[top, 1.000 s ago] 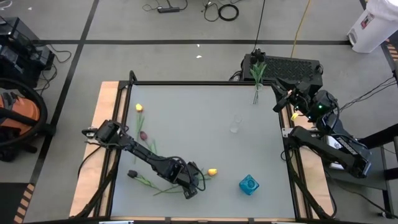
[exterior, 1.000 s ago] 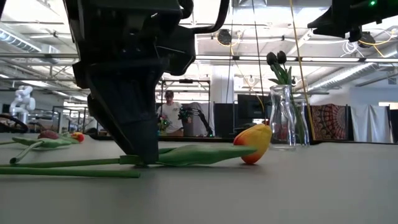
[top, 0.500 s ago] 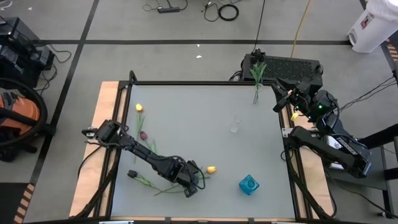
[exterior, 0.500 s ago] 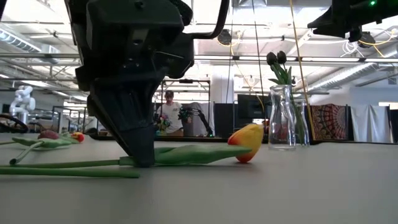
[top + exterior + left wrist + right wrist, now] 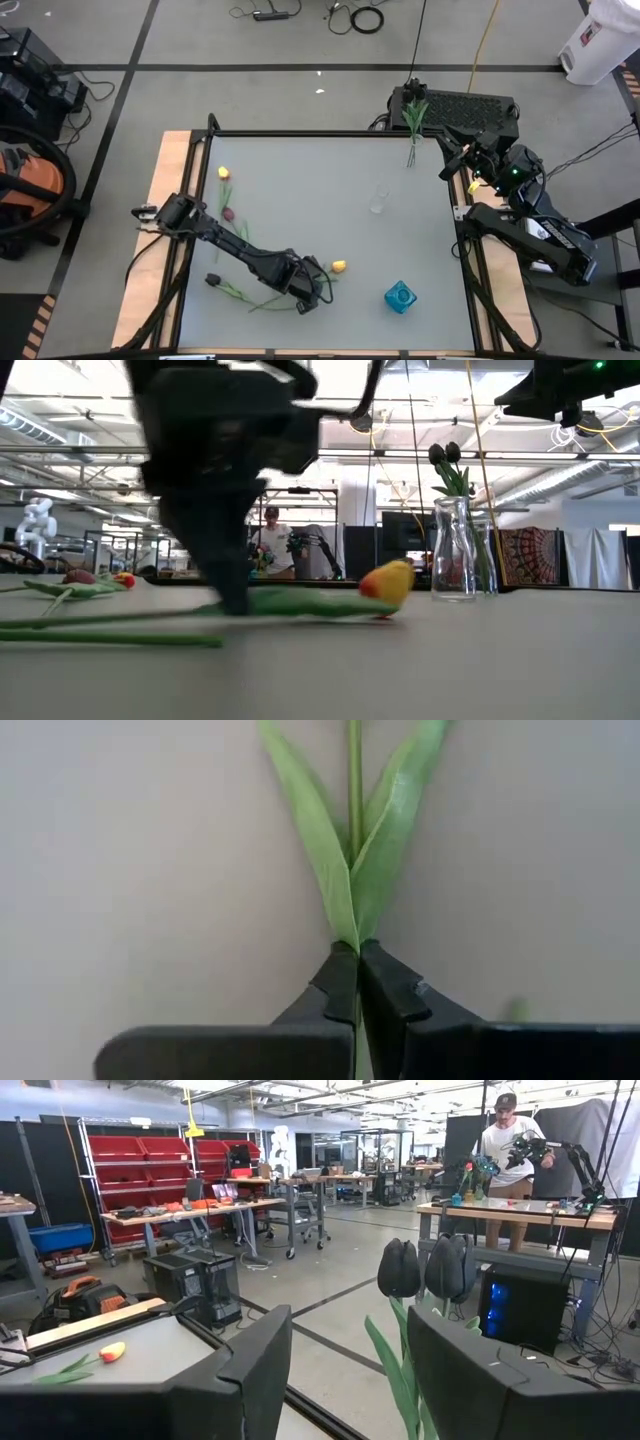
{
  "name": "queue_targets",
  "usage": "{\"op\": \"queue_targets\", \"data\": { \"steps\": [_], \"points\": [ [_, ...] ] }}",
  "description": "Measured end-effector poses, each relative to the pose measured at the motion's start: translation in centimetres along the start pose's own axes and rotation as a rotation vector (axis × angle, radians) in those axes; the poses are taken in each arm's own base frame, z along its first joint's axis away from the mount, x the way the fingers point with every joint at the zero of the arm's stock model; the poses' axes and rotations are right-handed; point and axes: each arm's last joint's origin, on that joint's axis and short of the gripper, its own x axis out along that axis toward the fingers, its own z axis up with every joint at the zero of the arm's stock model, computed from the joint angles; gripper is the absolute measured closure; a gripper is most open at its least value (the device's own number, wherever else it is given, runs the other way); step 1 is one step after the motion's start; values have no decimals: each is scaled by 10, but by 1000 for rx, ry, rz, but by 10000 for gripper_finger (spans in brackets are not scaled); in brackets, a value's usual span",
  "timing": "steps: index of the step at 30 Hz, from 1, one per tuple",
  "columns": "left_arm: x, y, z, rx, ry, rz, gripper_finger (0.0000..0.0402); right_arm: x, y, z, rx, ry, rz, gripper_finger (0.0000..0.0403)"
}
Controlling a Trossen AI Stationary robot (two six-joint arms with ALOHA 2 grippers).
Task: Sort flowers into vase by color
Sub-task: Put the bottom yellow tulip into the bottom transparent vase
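A yellow tulip (image 5: 339,266) lies near the table's front with its green stem (image 5: 353,780) running toward the near left. My left gripper (image 5: 308,288) is shut on that stem. A second yellow tulip (image 5: 223,173), a pinkish one (image 5: 228,213) and a dark one (image 5: 212,279) lie flat on the table's left part. Two dark tulips (image 5: 400,1268) stand in a clear vase (image 5: 412,150) at the far edge. My right gripper (image 5: 345,1370) hovers open just right of that vase and holds nothing. My left gripper pinches the yellow tulip's stem at the base of its two leaves (image 5: 354,942) between both fingers. The fingers point down from above and lie across the stem. In the low view the stem (image 5: 300,603) lies low and nearly level, with the head (image 5: 385,585) at the table.
A small clear glass (image 5: 378,197) stands right of the table's middle and a blue vase (image 5: 399,296) near the front right. A person (image 5: 510,1150) stands at a bench in the room behind.
My left gripper has shut on the yellow tulip's stem. The tulip's head has shifted a little toward the far edge and toward the gripper. My right arm has kept still.
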Motion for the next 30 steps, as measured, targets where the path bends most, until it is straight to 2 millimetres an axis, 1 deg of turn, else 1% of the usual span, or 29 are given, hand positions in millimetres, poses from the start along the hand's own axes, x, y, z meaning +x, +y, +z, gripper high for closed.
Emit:
{"op": "queue_targets", "data": {
  "steps": [8, 14, 16, 19, 23, 28, 30],
  "points": [
    [-23, -7, 33, 8, -164, 33, 399, 0, 0, 0, 0, 0, 0, 211],
    [-43, -5, 58, -1, -279, 112, 400, 0, 0, 0, 0, 0, 0, 211],
    [-49, -3, 62, 21, -287, 149, 400, 0, 0, 0, 0, 0, 0, 211],
    [-54, 1, 62, 43, -275, 218, 400, 0, 0, 0, 0, 1, 0, 211],
    [-65, 13, 64, 23, -294, 316, 399, 0, 0, 0, 0, 3, 0, 211],
    [-91, 31, 75, -73, -389, 383, 399, 0, 1, 0, 0, 4, 24, 211],
    [-107, 40, 79, -131, -452, 411, 399, 0, 2, 0, 0, 5, 61, 211]
  ]
}}
